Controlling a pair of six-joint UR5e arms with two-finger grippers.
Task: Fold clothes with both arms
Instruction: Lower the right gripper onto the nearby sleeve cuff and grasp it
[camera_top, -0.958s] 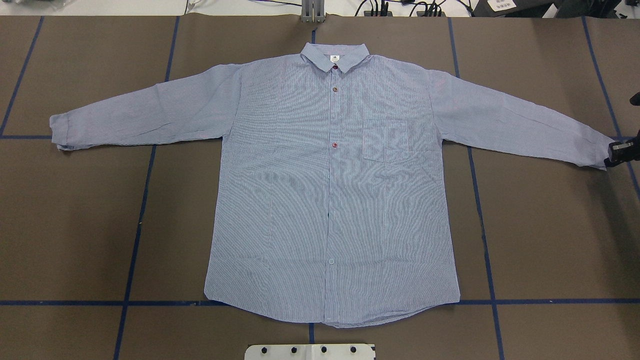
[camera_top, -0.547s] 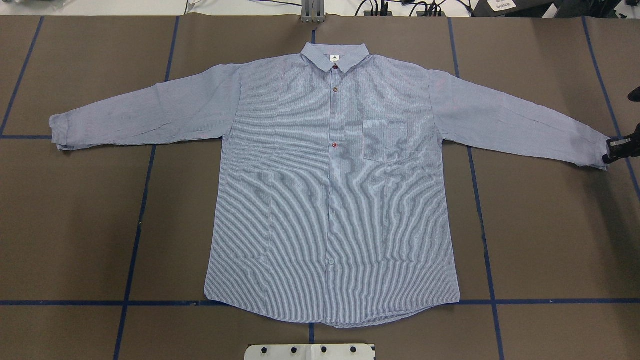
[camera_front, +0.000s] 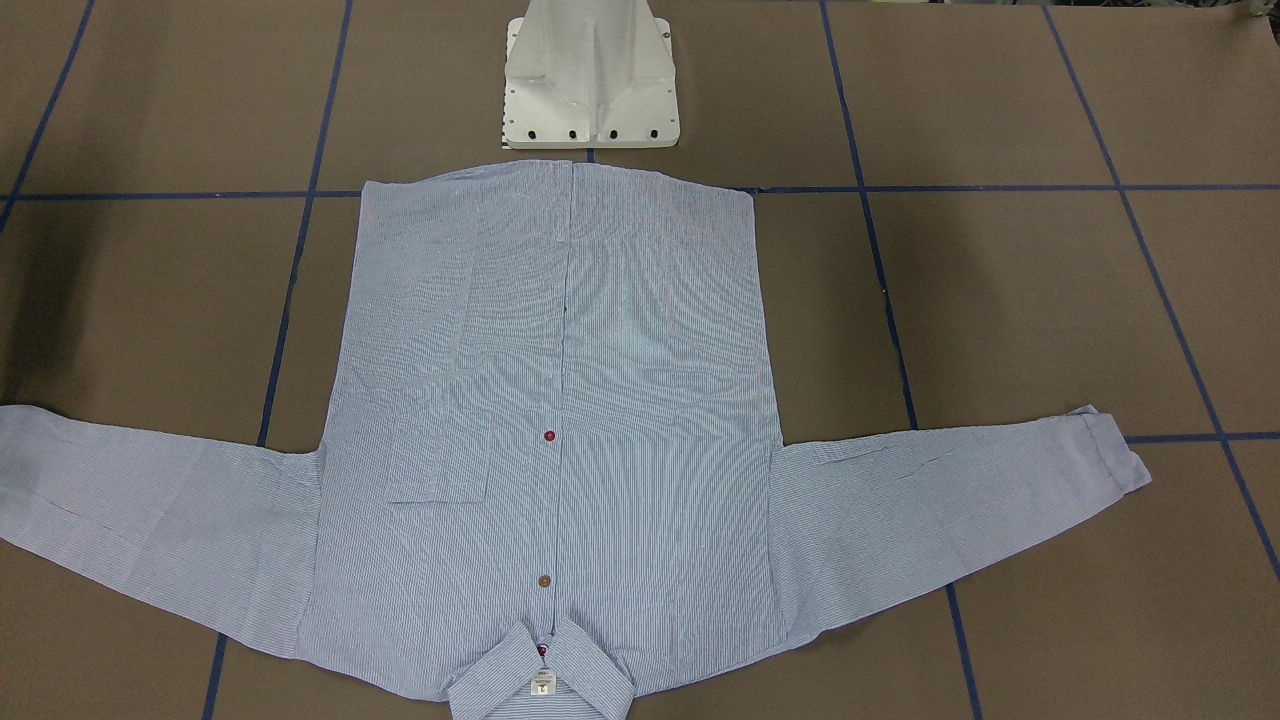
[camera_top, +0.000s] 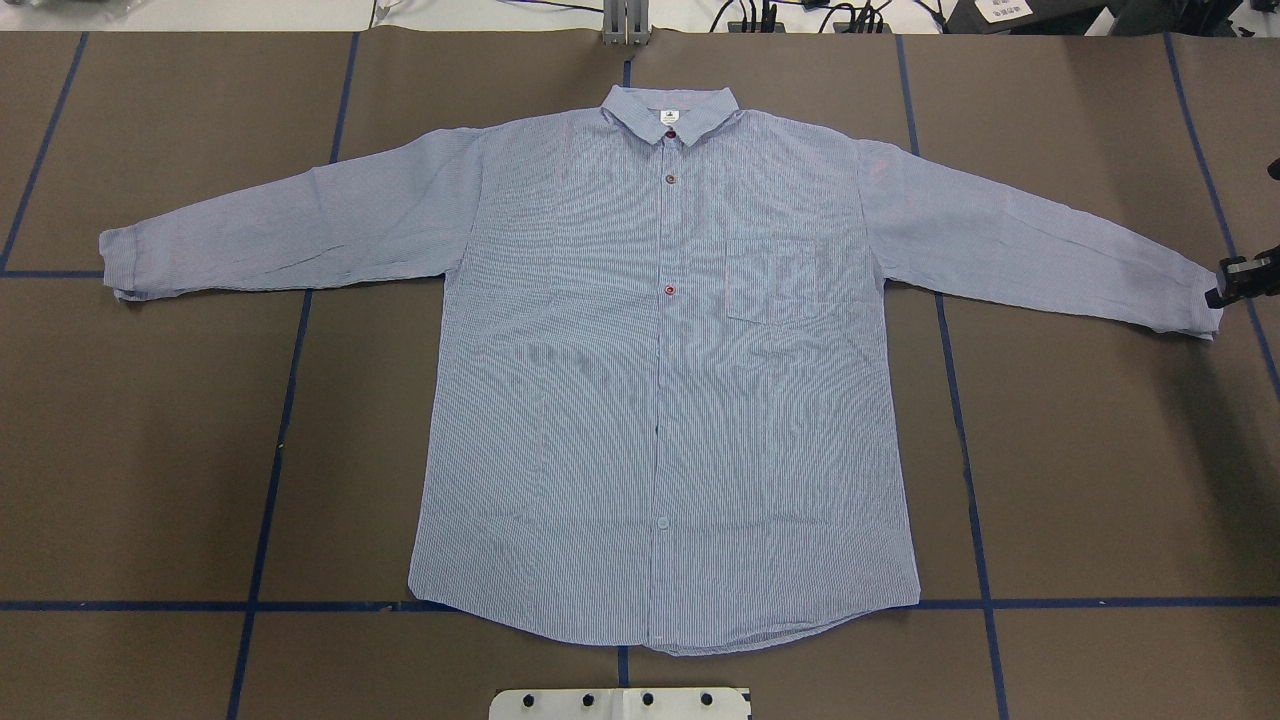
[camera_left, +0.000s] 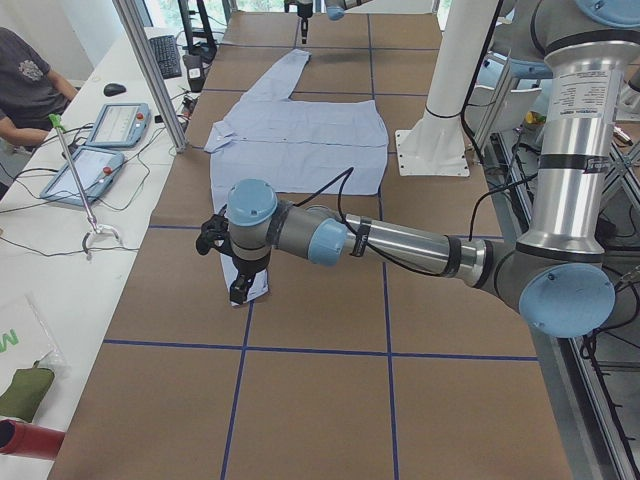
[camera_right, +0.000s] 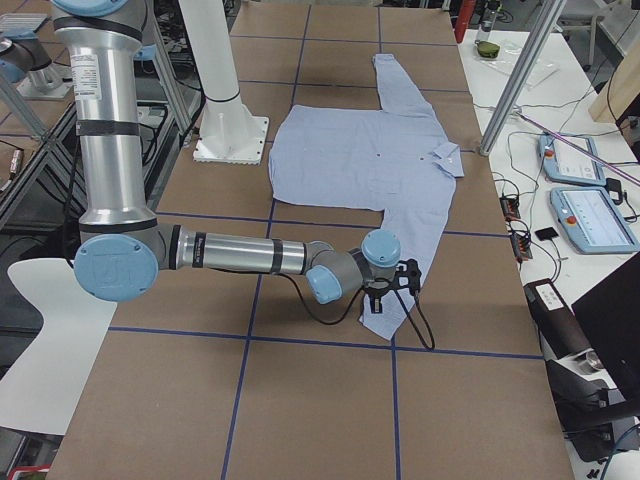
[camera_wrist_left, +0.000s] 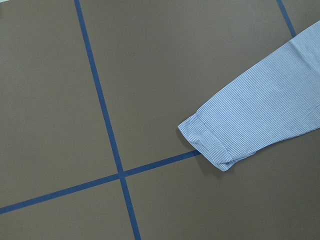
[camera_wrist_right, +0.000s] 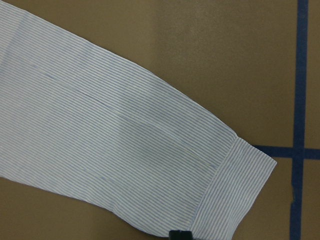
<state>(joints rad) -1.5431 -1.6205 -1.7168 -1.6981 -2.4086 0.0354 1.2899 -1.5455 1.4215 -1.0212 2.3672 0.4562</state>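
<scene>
Brown paper-covered table (camera_top: 1100, 450), marked into squares by blue tape lines (camera_top: 270, 480); a white pedestal (camera_front: 590, 80) is bolted at the robot's edge. One striped shirt (camera_top: 660, 380) is laid flat on the table, front up and buttoned. Its collar (camera_top: 668, 110) is pointed away from the pedestal and its hem (camera_top: 660, 640) is set just in front of it, so the body's long axis runs straight out from the robot. Both sleeves are spread wide to either side along the table, angled slightly toward the hem. The chest pocket (camera_top: 775, 280) is seen on the robot's right of the button row. The right gripper (camera_top: 1230, 285) is placed low at the right cuff (camera_wrist_right: 235, 195), at the overhead view's right edge. One black fingertip (camera_wrist_right: 180, 235) is seen against the cuff's edge in the right wrist view. The jaws are closed, but whether cloth is pinched cannot be told. The left gripper (camera_left: 240, 290) is pointed down at the left cuff (camera_wrist_left: 210, 140), which lies beside a crossing of tape lines. It is seen from the side view alone, held clear of the cloth, so its opening cannot be told. A seated person (camera_left: 25, 80) and two control tablets (camera_left: 115, 125) are noted on the white bench past the table's far edge.
</scene>
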